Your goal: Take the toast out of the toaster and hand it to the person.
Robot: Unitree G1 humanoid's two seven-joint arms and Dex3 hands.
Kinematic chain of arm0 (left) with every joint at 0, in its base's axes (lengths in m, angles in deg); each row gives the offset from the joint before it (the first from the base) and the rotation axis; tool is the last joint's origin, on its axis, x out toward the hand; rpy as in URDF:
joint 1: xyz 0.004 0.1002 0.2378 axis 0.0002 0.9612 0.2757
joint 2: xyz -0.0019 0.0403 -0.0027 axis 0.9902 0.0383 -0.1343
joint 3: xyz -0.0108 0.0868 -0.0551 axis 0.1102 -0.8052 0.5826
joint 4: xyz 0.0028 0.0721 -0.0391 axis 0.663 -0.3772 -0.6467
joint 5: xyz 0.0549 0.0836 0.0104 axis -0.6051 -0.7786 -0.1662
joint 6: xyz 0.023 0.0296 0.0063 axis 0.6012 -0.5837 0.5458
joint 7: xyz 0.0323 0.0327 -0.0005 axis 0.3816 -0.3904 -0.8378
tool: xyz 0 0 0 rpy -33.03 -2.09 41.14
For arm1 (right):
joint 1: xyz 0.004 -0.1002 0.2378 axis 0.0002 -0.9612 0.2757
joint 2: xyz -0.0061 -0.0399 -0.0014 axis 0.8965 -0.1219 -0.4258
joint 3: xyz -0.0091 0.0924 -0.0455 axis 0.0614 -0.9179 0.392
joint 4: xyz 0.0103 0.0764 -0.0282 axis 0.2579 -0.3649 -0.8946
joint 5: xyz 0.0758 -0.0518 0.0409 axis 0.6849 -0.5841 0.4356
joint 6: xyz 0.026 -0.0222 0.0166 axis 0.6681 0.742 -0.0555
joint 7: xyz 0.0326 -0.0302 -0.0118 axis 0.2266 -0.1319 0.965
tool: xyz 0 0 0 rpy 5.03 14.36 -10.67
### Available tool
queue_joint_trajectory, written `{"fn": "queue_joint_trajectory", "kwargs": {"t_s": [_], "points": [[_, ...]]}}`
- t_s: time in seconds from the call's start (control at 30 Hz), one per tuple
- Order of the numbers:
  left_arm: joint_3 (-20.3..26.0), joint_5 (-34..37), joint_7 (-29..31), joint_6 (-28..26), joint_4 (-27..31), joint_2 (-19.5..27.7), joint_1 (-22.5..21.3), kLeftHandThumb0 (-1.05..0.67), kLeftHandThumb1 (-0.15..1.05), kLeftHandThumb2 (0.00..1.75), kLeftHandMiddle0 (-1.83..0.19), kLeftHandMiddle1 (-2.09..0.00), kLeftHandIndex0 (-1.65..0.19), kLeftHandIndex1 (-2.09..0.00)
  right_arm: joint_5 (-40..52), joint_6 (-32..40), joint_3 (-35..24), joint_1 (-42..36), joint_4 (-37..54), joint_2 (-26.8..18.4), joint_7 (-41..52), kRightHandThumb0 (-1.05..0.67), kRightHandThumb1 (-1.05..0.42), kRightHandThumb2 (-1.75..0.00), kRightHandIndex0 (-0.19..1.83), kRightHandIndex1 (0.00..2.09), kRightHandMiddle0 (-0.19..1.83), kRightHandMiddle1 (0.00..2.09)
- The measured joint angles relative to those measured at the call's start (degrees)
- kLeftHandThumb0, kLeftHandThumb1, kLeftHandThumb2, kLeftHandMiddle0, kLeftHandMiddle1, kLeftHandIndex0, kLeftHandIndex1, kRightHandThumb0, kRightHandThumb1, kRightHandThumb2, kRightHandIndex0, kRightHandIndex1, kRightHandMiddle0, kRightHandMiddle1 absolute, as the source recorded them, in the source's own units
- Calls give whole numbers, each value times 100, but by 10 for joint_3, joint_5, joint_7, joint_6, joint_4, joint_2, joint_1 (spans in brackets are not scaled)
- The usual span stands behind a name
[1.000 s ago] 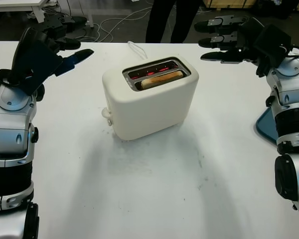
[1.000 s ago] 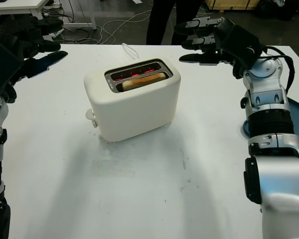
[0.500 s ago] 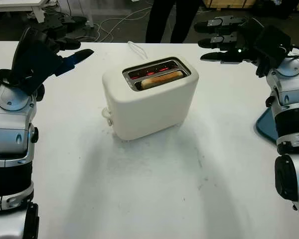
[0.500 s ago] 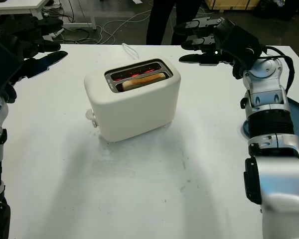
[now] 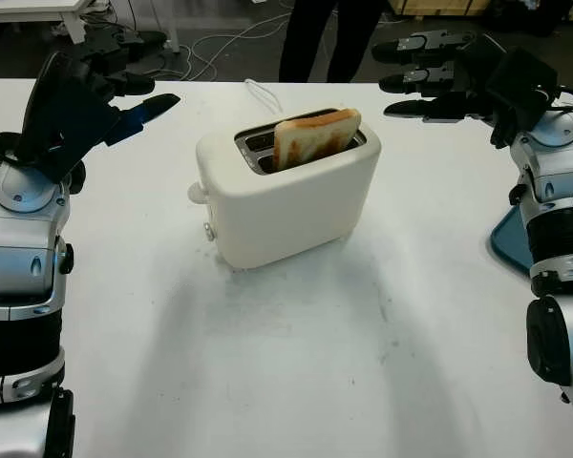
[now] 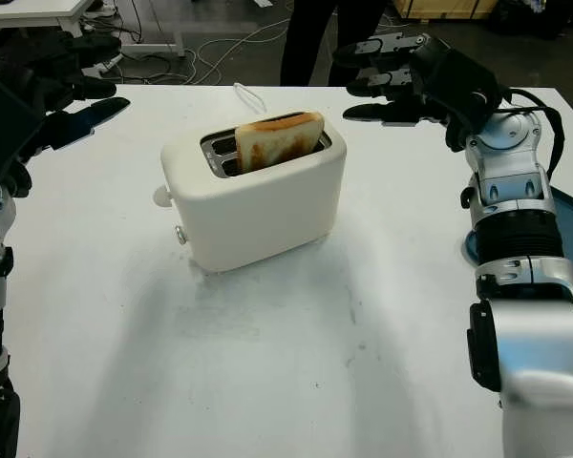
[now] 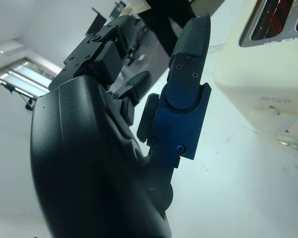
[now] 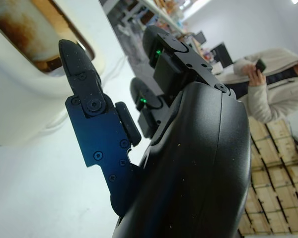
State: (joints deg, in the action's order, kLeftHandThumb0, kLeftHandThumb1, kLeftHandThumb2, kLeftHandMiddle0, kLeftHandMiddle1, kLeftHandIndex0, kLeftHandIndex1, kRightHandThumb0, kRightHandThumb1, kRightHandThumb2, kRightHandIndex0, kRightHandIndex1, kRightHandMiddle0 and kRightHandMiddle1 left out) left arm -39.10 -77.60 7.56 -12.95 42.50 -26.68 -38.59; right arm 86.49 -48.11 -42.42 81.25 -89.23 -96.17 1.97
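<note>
Popped up since the earlier frame: browned toast slice [image 5: 315, 136], now standing proud of its slot.
Right hand [image 5: 430, 76] and left hand [image 5: 115, 81], both open and holding nothing, hover flanking the cream plastic toaster [image 5: 286, 186], leaving overhead access clear, probably for a grasp.

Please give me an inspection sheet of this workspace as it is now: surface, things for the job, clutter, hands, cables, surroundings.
Surface: white table, bare in front, faintly smudged.
Job's things: cream two-slot toaster at the middle of the table; browned slice of toast standing raised out of the near slot, tilted.
Clutter: blue tray edge at the table's right side.
Hands: black left hand open, raised above the far left of the table; black right hand open, raised above the far right; neither touches the toaster.
Cables: white toaster cord behind the toaster; more cables on the floor.
Surroundings: person's dark trouser legs beyond the table.
</note>
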Motion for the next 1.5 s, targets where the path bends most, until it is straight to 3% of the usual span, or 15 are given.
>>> {"fn": "queue_joint_trajectory", "kwargs": {"t_s": [0.23, 0.5, 0.7, 0.83, 1.0, 1.1, 1.5], "points": [[0, 0, 0, 0, 0, 0, 0, -57, 92, 2, -29, -82, -53, -20, 0, -5, -1, 2, -5, 0, 3, -49, -72, 0, 56, 25, 67, 1], [0, 0, 0, -3, 1, 0, 0, -56, 92, 1, -30, -82, -54, -20, 0, -35, -1, 47, -6, 0, -4, -61, -70, 0, 63, 30, 73, 3], [0, 0, 0, -2, 1, 0, 0, -58, 92, 2, -30, -83, -55, -20, 4, -35, 7, 75, 6, 12, 22, -63, -70, 0, 37, 81, 75, 2], [0, 0, 0, -2, 1, 0, 0, -56, 92, 1, -30, -83, -55, -20, 4, -35, 27, 76, 43, 30, 46, -57, -68, 0, 32, 98, 76, 3], [0, 0, 0, -2, 1, 0, 0, -59, 92, 1, -30, -84, -55, -19, -13, -27, 58, 75, 114, 37, 53, -56, -65, 0, 36, 99, 79, 5], [0, 0, 0, -2, 1, 0, 1, -57, 92, 1, -30, -84, -55, -19, -54, -58, 85, 73, 133, 38, 43, -69, -66, 0, 46, 93, 83, 8], [0, 0, -1, -2, 1, 0, 1, -56, 92, 1, -30, -84, -56, -19, -117, -96, 136, 63, 97, 58, 28, -65, -66, -1, 47, 83, 82, 6]]}}
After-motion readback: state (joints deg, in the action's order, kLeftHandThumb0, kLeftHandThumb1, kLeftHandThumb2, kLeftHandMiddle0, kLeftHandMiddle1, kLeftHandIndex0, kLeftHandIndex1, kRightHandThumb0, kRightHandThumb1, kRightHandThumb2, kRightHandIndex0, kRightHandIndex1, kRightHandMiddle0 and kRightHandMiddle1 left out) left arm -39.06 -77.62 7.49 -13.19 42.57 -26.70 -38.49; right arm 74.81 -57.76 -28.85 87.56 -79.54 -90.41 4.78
